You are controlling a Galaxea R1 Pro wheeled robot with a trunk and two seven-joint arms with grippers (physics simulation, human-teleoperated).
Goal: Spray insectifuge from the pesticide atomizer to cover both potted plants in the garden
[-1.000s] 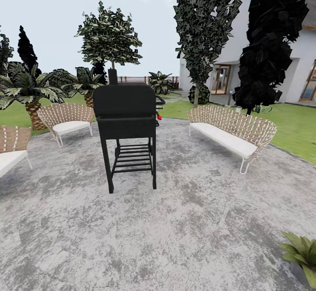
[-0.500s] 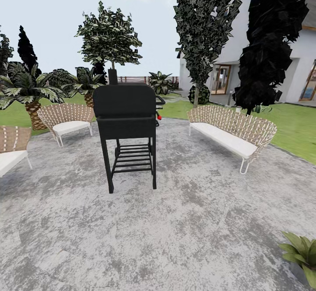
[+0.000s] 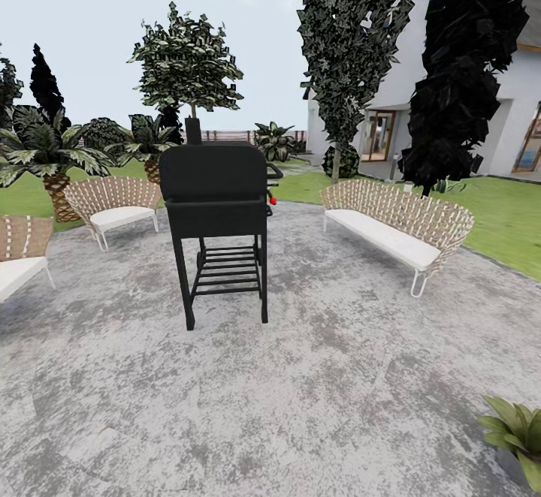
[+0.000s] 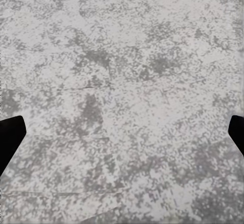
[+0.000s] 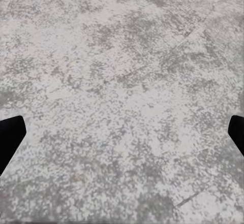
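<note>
Nearest to the robot, both wrist views look down on bare mottled stone: the left gripper [image 4: 122, 132] has its jaws spread wide with nothing between them, and the right gripper [image 5: 122, 132] is the same, wide and empty. In the head view, one potted plant [image 3: 517, 431] shows at the edge of the patio [image 3: 315, 377], low on the right and cut by the frame. Farther on stands the black grill [image 3: 218, 219], with a wicker sofa [image 3: 398, 223] and a wicker chair [image 3: 114, 204] beside it, then lawn and trees. The pesticide atomizer is not visible here, so its place is unknown. I think the risk is mistaking the grill's red knob [image 3: 273, 200] for the bottle's top, or brushing the near plant when the base turns.
</note>
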